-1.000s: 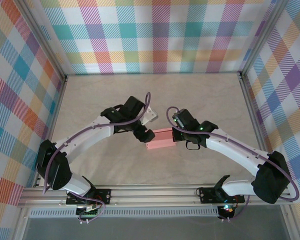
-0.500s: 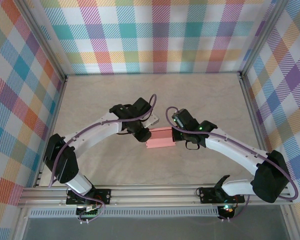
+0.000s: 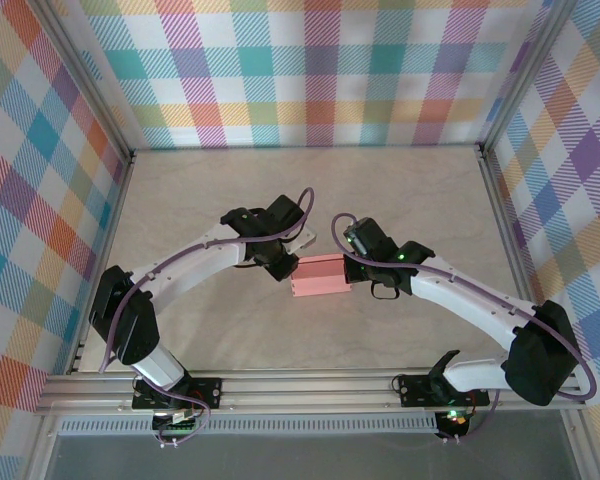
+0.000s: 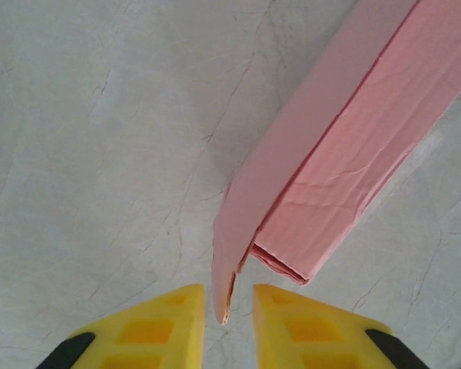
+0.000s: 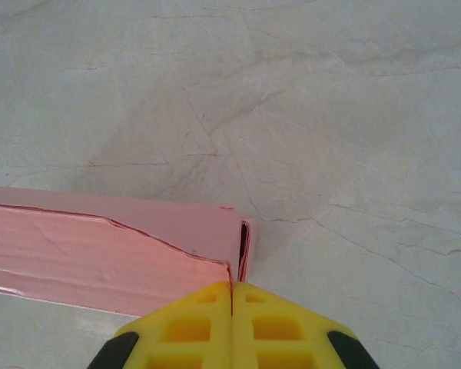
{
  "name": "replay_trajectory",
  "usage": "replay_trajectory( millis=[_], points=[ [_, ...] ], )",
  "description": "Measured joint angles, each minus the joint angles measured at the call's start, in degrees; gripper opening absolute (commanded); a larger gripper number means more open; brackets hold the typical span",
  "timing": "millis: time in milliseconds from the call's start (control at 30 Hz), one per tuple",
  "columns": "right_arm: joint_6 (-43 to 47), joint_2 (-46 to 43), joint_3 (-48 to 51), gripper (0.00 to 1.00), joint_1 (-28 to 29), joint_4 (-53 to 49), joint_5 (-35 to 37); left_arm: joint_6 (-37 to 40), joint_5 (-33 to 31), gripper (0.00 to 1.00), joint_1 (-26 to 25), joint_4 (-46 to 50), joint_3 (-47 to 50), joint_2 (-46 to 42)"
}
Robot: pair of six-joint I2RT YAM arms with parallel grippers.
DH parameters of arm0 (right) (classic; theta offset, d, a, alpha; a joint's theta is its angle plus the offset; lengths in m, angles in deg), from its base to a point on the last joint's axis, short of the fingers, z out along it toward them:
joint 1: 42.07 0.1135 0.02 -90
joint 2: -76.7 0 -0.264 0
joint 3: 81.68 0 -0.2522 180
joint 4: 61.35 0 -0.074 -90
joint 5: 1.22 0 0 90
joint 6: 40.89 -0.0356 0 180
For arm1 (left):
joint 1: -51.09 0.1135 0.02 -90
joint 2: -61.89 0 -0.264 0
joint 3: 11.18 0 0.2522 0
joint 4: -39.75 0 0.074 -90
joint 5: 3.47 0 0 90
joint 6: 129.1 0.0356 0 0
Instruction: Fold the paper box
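Note:
The salmon-pink paper box (image 3: 320,276) is held up above the table as a small flat rectangular box between my two grippers. My left gripper (image 3: 284,267) is at its left end. In the left wrist view the box (image 4: 346,146) runs up to the right, and a loose side flap (image 4: 242,223) points down into the gap of my left gripper (image 4: 228,301), which is open; the yellow fingers (image 4: 161,323) stand either side of the flap tip without clamping it. My right gripper (image 3: 353,272) is at the box's right end. There the right gripper (image 5: 232,292) is shut on the box's (image 5: 100,250) end edge.
The beige marbled tabletop (image 3: 210,200) stretches around the box, bounded by plaid walls (image 3: 310,70) at the back and sides. An aluminium rail (image 3: 300,392) with both arm bases runs along the near edge.
The left arm has shifted slightly and turned its wrist, keeping its gripper close to the box's left end. The right arm and the box have stayed put.

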Motion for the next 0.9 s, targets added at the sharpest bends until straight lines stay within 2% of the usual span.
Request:
replay_trajectory(
  millis=[233,467,900],
  points=[
    [0.0,0.0,0.0,0.00,0.0,0.0,0.0,-0.5,-0.2,0.00,0.0,0.0,-0.2,0.0],
    [0.0,0.0,0.0,0.00,0.4,0.0,0.0,-4.5,-3.0,0.00,-0.2,-0.2,-2.2,1.1],
    [0.0,0.2,0.0,0.00,1.4,-0.1,0.7,-20.6,-1.9,0.00,-0.2,-0.3,-4.0,3.2]
  ],
)
